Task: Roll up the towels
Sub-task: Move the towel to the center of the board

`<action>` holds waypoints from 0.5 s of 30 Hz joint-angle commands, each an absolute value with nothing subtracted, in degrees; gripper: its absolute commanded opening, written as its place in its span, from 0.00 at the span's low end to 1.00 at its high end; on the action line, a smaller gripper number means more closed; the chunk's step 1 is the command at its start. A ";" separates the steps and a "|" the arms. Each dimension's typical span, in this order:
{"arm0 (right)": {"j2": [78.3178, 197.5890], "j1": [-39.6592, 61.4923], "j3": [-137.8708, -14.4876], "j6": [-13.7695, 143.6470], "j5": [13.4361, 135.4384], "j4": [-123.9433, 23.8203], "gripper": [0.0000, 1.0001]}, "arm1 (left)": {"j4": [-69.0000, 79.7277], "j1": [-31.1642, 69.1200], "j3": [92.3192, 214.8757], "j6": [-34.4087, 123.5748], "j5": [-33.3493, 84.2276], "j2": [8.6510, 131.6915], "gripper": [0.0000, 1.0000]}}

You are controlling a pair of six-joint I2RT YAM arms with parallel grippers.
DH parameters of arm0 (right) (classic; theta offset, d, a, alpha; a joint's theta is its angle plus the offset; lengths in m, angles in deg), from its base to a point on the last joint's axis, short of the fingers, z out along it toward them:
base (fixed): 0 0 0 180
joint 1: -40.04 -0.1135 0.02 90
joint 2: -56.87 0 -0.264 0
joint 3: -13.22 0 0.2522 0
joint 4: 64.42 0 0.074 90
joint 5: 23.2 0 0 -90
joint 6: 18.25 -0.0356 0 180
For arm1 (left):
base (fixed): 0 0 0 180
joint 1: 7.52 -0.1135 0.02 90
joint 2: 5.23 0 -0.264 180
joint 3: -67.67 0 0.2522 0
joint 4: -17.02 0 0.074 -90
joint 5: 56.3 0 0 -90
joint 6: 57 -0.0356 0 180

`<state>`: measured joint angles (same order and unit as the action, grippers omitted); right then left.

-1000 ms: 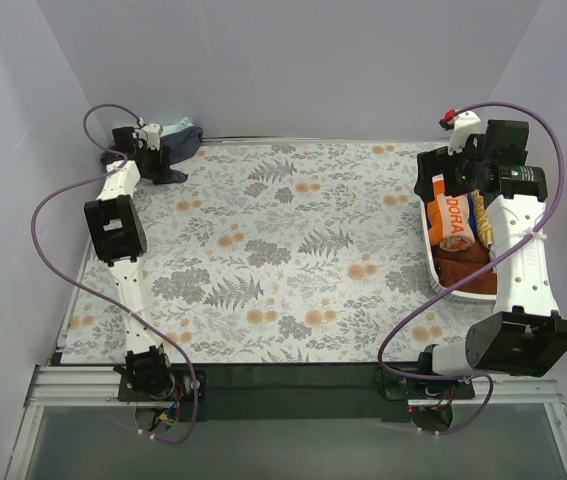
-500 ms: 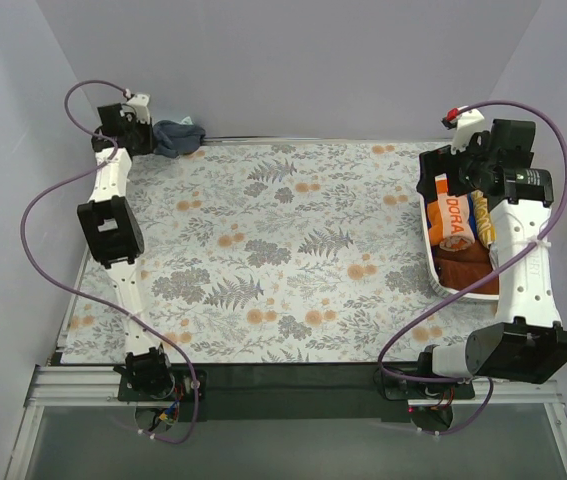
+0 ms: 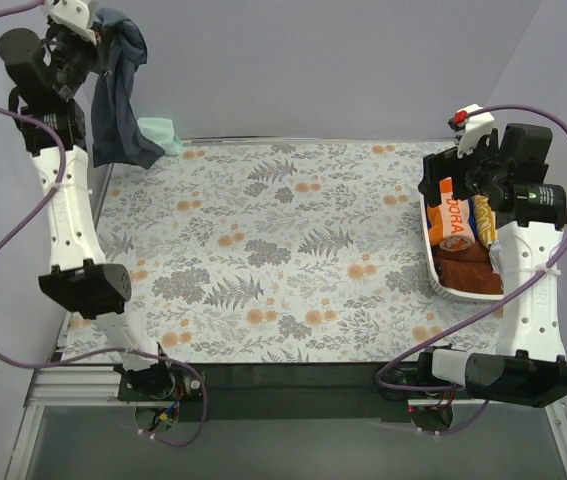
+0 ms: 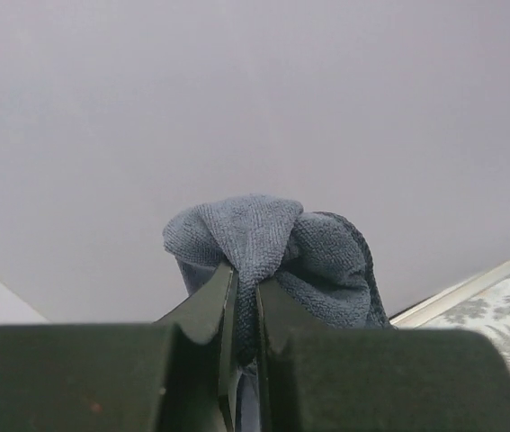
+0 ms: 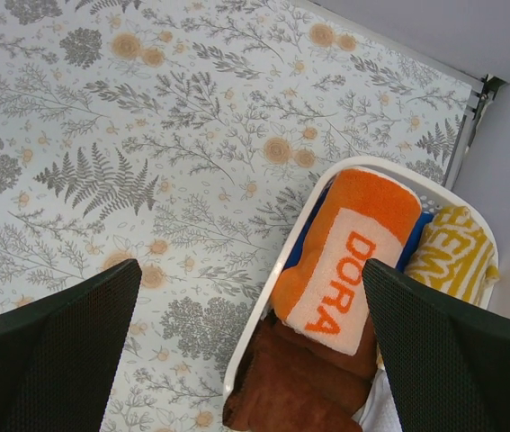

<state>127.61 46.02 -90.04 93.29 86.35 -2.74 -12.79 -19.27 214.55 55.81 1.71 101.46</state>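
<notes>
The left gripper (image 4: 245, 310) is clamped on a bunched fold of a dark navy terry towel (image 4: 268, 236), its two black fingers pressed almost together with cloth between them. From above, that arm reaches high over the far left corner of the table. The navy towel hangs down from it in a long loose drape, and its lower edge overlaps a mint green towel (image 3: 161, 133) lying at that corner. The green one shows to the right of it.

The right gripper (image 5: 250, 270) hovers with its fingers spread wide and nothing between them, above a white oval plastic basket (image 5: 389, 168) at the right edge of the floral table covering (image 3: 283, 250).

In the basket lie rolled towels:
- an orange one with a white panel lettered "DORA" (image 5: 344, 261)
- a yellow-striped one (image 5: 452, 252), partly cut off by a finger
- a brown one (image 5: 299, 378), underneath

A sliver of blue shows beside the orange roll, too little to make out.
</notes>
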 commanded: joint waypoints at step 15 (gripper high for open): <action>122.88 46.02 -88.00 99.69 91.76 -0.92 0.98 | -26.88 1.78 170.73 46.71 -11.74 72.64 0.00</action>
